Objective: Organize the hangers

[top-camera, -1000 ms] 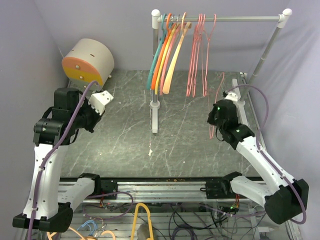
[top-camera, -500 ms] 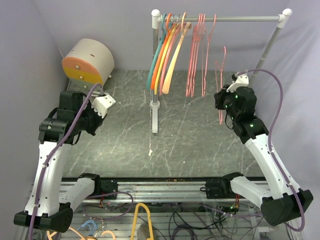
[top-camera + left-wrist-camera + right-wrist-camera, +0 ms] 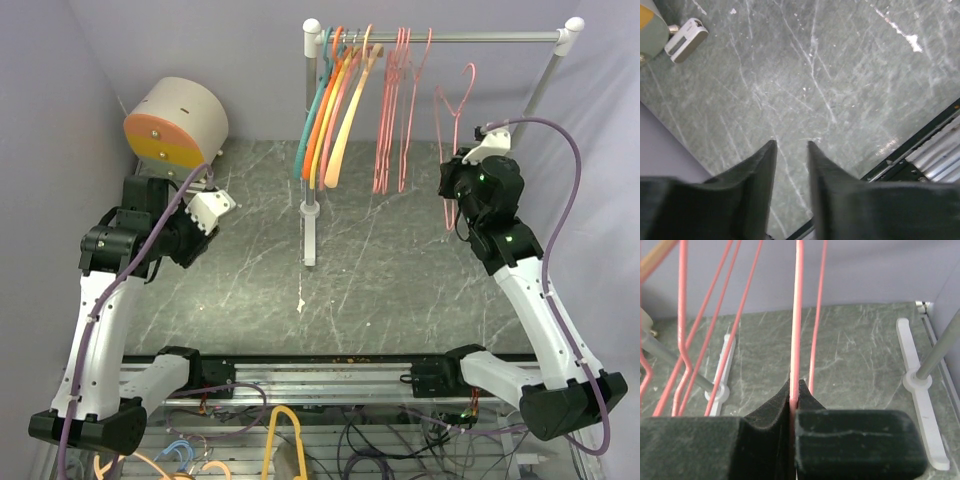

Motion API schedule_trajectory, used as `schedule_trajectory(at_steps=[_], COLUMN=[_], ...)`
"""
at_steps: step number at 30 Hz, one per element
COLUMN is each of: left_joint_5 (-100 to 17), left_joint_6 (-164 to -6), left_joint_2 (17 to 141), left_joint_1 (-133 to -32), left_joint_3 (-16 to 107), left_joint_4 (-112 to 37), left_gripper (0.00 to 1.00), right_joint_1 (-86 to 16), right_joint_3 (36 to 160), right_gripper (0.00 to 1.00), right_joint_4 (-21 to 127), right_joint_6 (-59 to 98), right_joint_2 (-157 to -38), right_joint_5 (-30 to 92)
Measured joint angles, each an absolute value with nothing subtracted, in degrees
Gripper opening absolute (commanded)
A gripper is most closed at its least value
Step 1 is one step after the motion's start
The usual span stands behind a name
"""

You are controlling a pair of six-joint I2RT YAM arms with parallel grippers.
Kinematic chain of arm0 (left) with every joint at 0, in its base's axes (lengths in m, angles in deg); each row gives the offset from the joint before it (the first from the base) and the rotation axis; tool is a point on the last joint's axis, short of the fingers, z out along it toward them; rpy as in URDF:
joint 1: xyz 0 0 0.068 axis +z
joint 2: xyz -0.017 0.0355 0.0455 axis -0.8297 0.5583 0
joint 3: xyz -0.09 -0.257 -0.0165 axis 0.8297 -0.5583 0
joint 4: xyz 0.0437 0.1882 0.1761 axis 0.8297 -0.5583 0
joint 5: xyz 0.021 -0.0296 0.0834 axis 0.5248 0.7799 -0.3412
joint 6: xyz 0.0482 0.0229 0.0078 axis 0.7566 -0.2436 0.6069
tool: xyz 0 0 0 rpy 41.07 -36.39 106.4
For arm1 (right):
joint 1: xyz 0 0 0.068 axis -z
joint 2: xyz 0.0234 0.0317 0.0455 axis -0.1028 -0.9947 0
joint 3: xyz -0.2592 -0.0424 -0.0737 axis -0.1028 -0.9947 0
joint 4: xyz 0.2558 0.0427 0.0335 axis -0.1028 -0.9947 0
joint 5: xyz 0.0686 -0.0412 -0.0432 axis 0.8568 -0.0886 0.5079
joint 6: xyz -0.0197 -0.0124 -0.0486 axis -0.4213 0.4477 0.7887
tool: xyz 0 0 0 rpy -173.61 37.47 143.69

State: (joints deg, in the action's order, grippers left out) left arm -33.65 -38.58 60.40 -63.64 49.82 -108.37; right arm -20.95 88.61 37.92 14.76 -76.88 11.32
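Observation:
My right gripper (image 3: 455, 195) is shut on a thin pink wire hanger (image 3: 461, 95) and holds it upright, its hook just below the silver rail (image 3: 500, 37), to the right of the hung ones. In the right wrist view the jaws (image 3: 794, 385) pinch one pink wire (image 3: 798, 315). On the rail hang teal (image 3: 312, 110), orange (image 3: 324, 115) and yellow (image 3: 346, 130) plastic hangers and several pink wire hangers (image 3: 392, 120). My left gripper (image 3: 791, 145) is open and empty above the bare table, far left of the rack.
A beige drum with an orange and yellow face (image 3: 175, 125) stands at the back left; its white foot (image 3: 686, 39) shows in the left wrist view. The rack's left post and foot (image 3: 310, 225) stand mid-table; its right foot (image 3: 922, 405) lies near the table's right edge.
My right gripper has lifted the pink wire hanger from low over the table up and back toward the rail. The left arm has shifted slightly.

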Motion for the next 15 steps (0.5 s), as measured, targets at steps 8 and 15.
schedule_trajectory(at_steps=[8,15], left_joint_5=[-33.14,-34.19], left_joint_6=[-37.51,-39.41], left_joint_2=[60.73,61.06], left_joint_1=[-63.66,-63.66], left_joint_3=[51.35,52.44], left_joint_4=[-109.70,-108.52], left_gripper=[0.98,1.00], right_joint_1=[-20.95,-20.95], right_joint_3=[91.00,96.55], right_gripper=[0.00,0.00], right_joint_4=[40.19,42.00], right_joint_6=[16.48,17.95], right_joint_2=[-76.64,-80.29], right_joint_5=[11.19,11.30])
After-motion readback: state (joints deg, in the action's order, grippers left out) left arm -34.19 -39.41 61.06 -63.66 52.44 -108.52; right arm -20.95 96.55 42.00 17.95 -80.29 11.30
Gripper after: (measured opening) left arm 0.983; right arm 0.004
